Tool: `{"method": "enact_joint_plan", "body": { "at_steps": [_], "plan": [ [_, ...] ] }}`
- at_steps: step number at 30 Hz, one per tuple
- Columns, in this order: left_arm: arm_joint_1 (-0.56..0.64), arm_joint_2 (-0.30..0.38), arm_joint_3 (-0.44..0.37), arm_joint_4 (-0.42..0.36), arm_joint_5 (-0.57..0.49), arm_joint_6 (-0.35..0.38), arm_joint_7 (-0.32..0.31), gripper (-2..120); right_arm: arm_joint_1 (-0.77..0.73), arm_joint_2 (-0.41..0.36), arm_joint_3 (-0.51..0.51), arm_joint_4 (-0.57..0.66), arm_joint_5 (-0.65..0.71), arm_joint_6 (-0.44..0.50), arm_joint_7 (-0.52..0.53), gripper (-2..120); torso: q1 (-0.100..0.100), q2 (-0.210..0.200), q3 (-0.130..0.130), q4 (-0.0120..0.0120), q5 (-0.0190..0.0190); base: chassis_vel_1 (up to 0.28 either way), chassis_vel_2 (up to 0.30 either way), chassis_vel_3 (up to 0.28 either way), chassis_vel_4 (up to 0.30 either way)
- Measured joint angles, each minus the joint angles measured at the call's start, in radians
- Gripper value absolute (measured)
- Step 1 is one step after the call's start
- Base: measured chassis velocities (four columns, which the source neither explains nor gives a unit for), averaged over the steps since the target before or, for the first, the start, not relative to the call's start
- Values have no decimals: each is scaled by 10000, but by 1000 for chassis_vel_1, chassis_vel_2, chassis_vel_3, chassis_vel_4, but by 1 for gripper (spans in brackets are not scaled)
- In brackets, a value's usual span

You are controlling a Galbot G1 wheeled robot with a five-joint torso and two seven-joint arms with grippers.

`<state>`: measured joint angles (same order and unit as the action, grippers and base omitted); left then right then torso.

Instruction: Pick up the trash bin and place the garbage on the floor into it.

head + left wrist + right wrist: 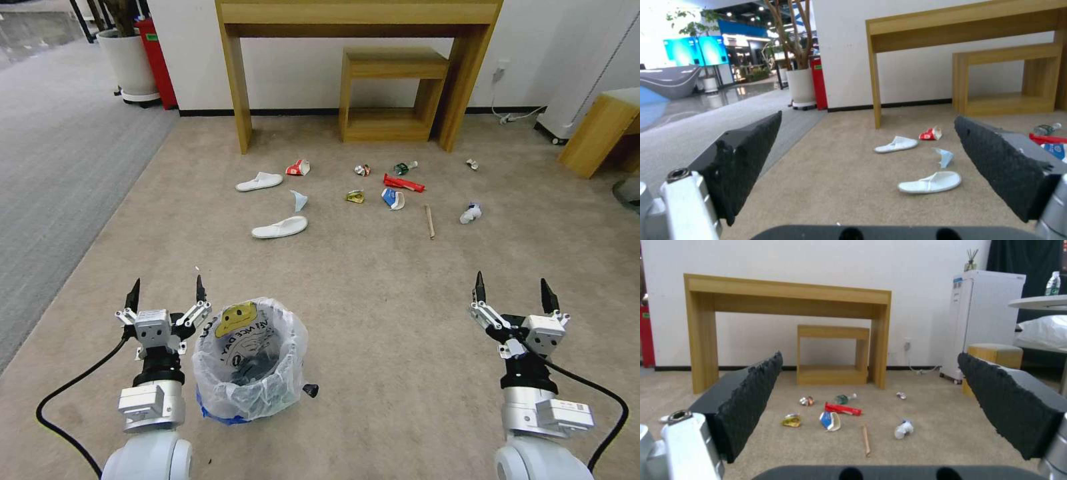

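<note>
Spreading beneath everything, the beige short-pile carpet floor (373, 293) carries the round trash bin lined with crinkled white plastic (250, 360). Beyond the bin lies scattered garbage (360, 193). Just left of it the left pincer (167, 291) gapes wide, empty; well right, the right pincer (512, 287) likewise.

Head camera looks down from above; both low wrist cameras face forward, sharing the garbage (373, 193).
</note>
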<state>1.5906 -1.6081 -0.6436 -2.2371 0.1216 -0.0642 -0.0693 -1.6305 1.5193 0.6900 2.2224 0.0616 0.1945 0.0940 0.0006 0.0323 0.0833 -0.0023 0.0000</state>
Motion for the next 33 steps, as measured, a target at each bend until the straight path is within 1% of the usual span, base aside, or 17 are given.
{"method": "enact_joint_plan", "body": {
  "at_steps": [33],
  "plan": [
    [6,0,-22,-26,48,-26,-3,100,48,-45,-33,-82,-3,49,-53,100,1,0,0,0,0,-35,38,35,-34]
  ]
}}
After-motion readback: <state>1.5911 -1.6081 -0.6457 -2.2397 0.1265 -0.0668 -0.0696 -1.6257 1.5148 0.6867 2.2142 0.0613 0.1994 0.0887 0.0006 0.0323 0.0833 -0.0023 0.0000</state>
